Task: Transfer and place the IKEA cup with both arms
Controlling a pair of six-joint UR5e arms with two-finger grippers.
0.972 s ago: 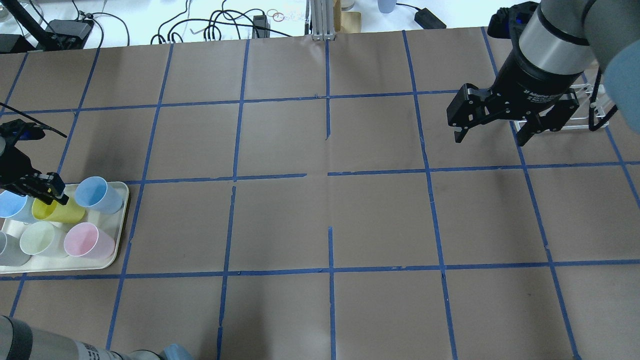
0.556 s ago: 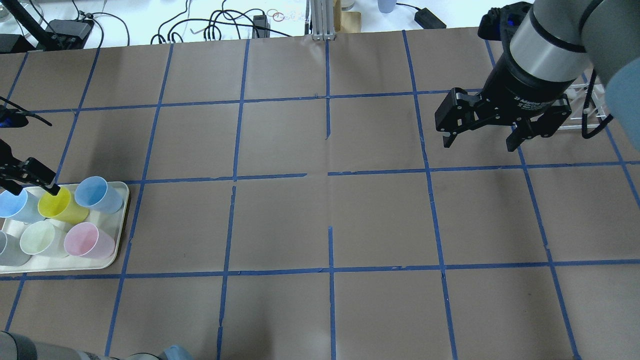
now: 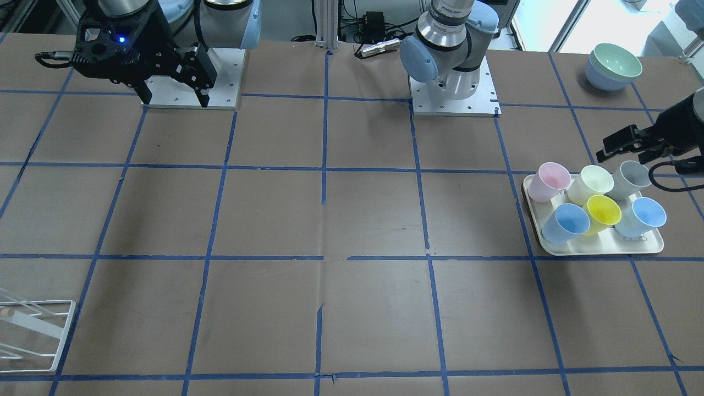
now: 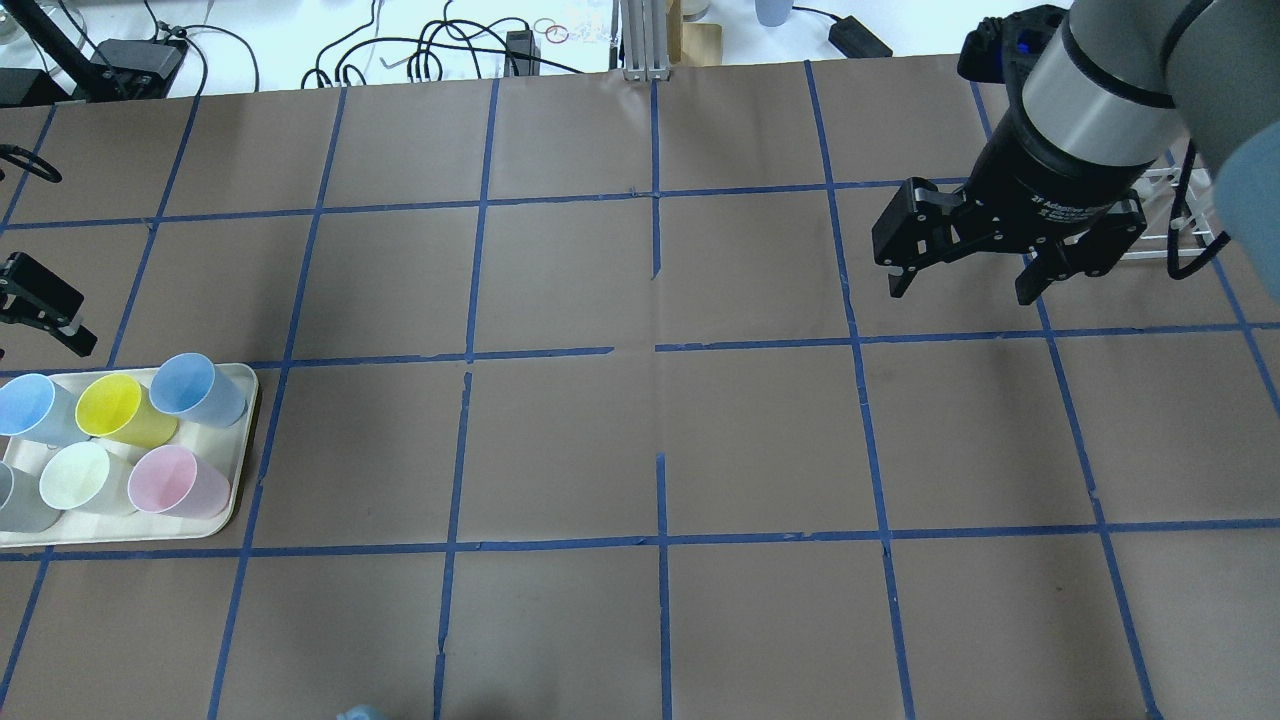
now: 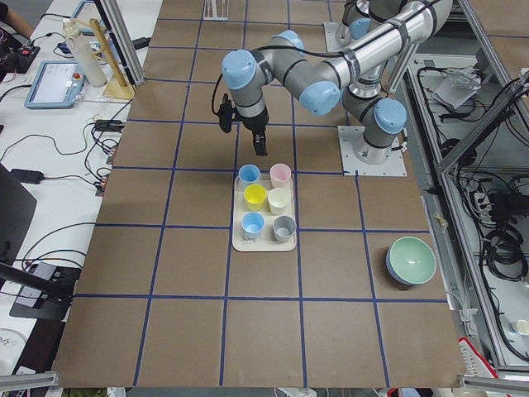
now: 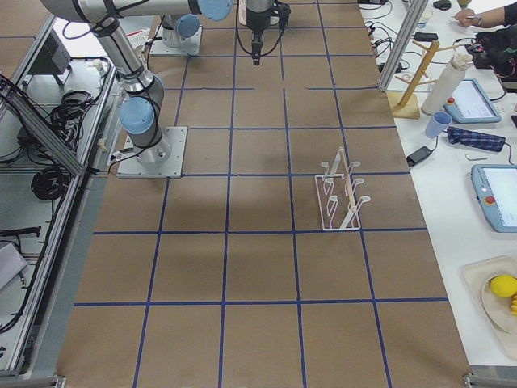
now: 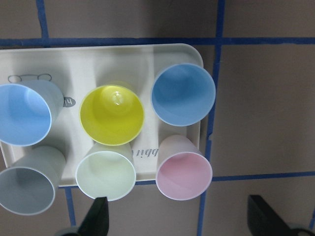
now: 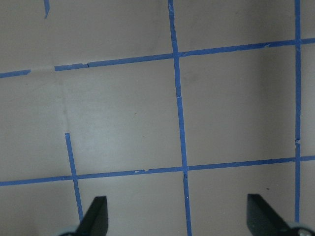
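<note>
The lime-yellow IKEA cup (image 4: 110,408) stands upright in the cream tray (image 4: 246,430) at the table's left end, among pastel cups. It also shows in the front view (image 3: 602,212), the left exterior view (image 5: 254,196) and the left wrist view (image 7: 112,115). My left gripper (image 3: 624,154) hovers above the tray, open and empty, clear of the cup; its fingertips (image 7: 96,219) frame the bottom of the wrist view. Only one finger (image 4: 45,300) shows overhead. My right gripper (image 4: 960,290) is open and empty, high over the far right of the table (image 3: 175,102), with bare paper below it (image 8: 178,219).
Around the lime cup stand two light blue cups (image 4: 195,388), a pink cup (image 4: 175,482), a pale cream cup (image 4: 80,478) and a grey cup (image 3: 632,177). A white wire rack (image 4: 1175,215) stands farther out than the right gripper. Stacked bowls (image 3: 613,66) sit near the left arm's base.
My left gripper has let go of the lime cup's rim and pulled up and away from the tray; the cup now stands free and upright. The right gripper shifted slightly left.
</note>
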